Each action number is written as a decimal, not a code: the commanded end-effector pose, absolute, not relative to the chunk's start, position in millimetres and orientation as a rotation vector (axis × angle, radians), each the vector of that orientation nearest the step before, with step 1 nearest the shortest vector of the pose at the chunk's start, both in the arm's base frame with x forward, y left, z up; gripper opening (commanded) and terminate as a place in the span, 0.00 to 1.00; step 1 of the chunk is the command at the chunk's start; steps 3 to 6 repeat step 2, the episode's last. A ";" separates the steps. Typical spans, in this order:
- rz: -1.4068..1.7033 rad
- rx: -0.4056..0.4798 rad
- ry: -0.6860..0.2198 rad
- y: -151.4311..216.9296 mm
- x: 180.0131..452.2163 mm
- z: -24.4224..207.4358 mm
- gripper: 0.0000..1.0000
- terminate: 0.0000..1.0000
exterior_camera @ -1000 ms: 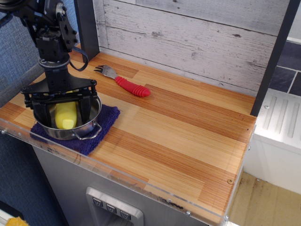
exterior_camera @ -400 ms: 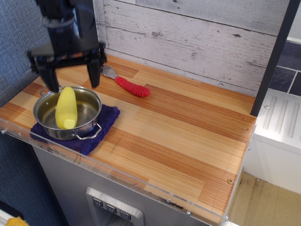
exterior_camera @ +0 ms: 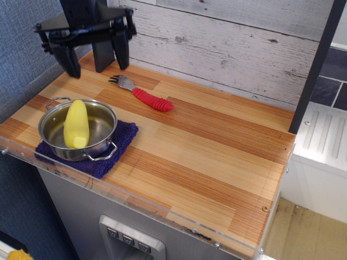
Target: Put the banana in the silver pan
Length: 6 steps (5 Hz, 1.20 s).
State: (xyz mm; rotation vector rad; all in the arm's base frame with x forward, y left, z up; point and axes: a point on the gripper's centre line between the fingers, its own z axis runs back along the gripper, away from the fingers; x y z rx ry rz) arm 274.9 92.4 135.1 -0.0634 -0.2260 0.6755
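Gripper (exterior_camera: 93, 57) risen higher, fingers (exterior_camera: 69, 59) spread, empty, banana (exterior_camera: 76, 123) apparently resting in silver pan (exterior_camera: 103, 145) below

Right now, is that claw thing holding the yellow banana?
No, the banana lies inside the silver pan, while the gripper hangs open and empty above the table, apart from it.

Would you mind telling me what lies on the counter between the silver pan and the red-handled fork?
Nothing: in the observation.image view, only bare wooden counter separates the silver pan, which holds the banana, from the fork.
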 end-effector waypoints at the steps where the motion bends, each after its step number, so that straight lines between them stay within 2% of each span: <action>1: 0.676 -0.065 -0.271 94.5 257.1 150.0 1.00 0.00; 2: 0.676 -0.065 -0.271 94.5 257.1 150.0 1.00 1.00; 6: 0.676 -0.065 -0.271 94.5 257.1 150.0 1.00 1.00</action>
